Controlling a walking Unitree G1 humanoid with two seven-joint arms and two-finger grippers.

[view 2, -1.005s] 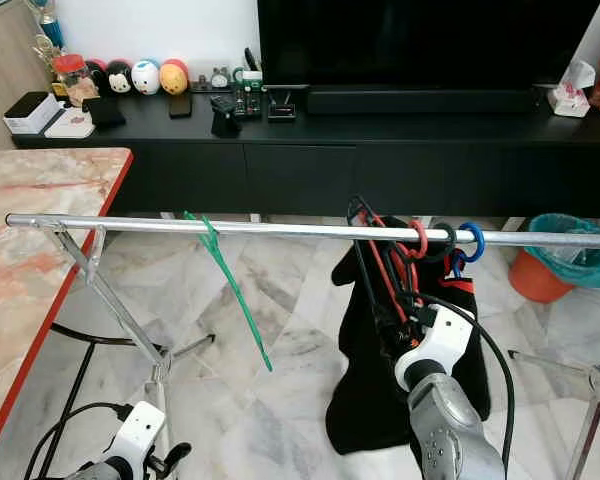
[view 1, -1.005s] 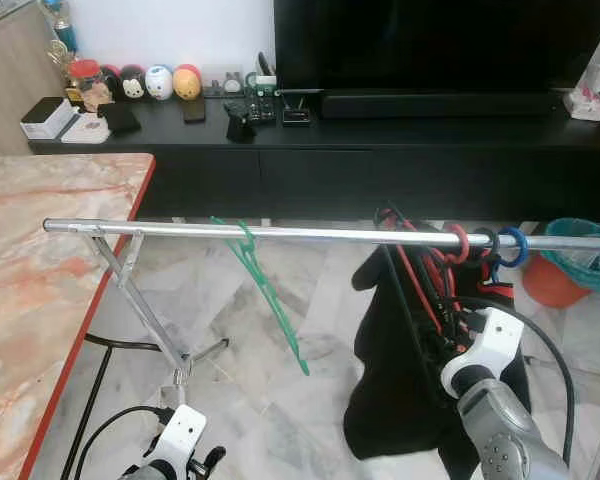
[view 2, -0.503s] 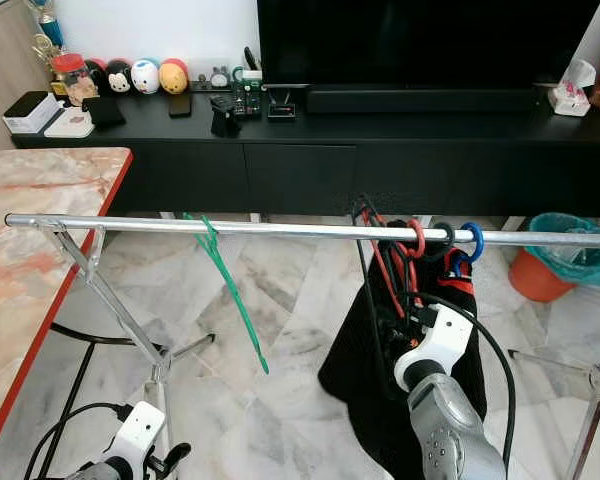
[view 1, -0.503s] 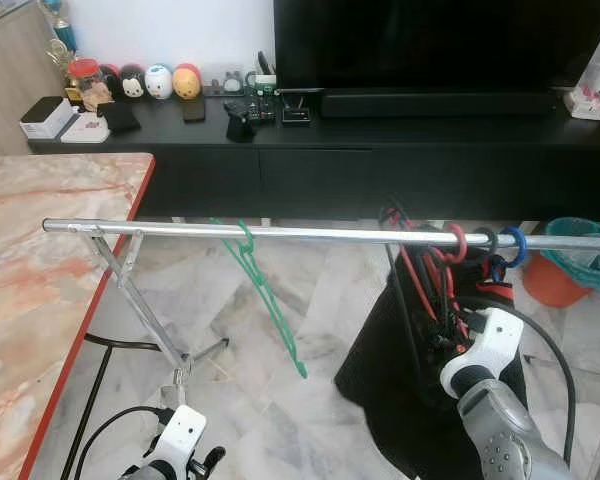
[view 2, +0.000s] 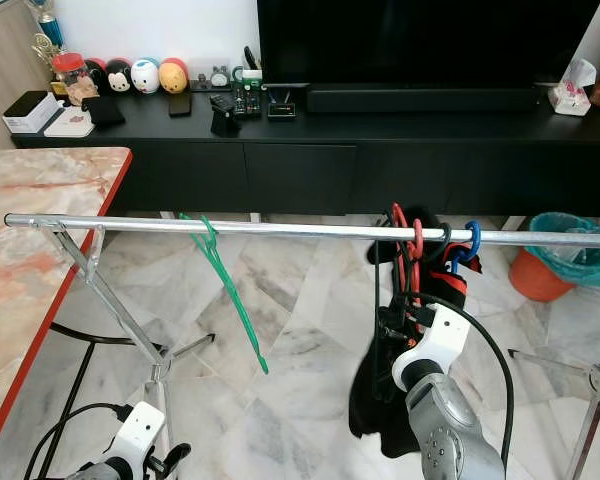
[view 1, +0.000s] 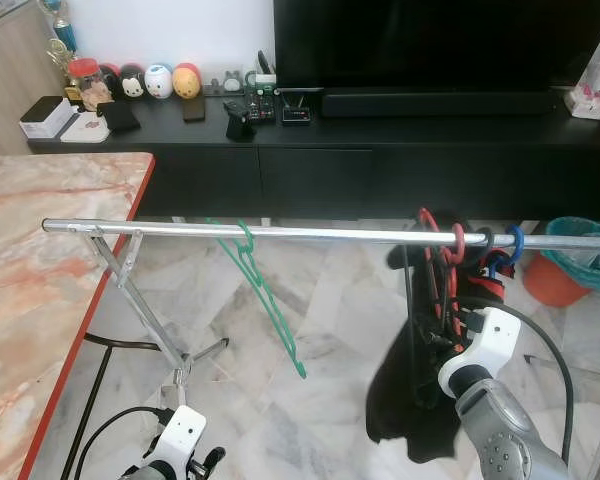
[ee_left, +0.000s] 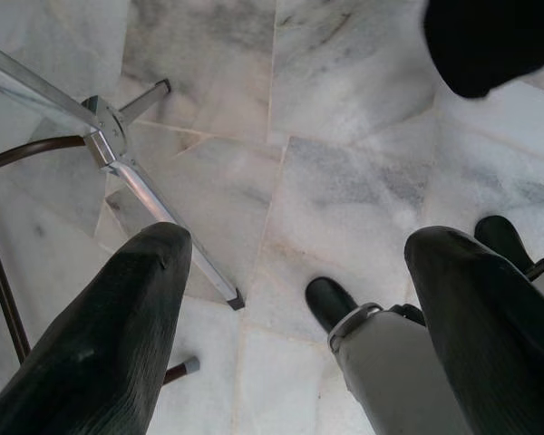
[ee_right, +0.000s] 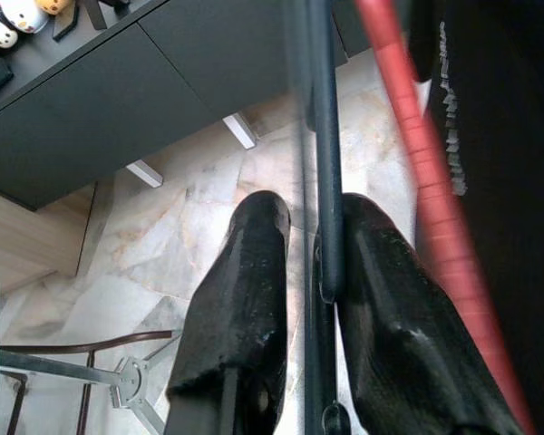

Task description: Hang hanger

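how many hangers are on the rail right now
At least 5. A green hanger hangs alone toward the left of the rail. Bunched at the right are a red hook, a black hanger held in the right tool, another black hook and a blue hook. The dark garment may hide more.

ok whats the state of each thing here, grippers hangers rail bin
right gripper: shut on black hanger, just below the rail
black hanger: hooked on the rail, bare
rail: level, on its stand
green hanger: hooked on the rail, bare, slanting
red hanger: hooked on the rail
left gripper: open, idle, low near the floor
bin: lined, upright
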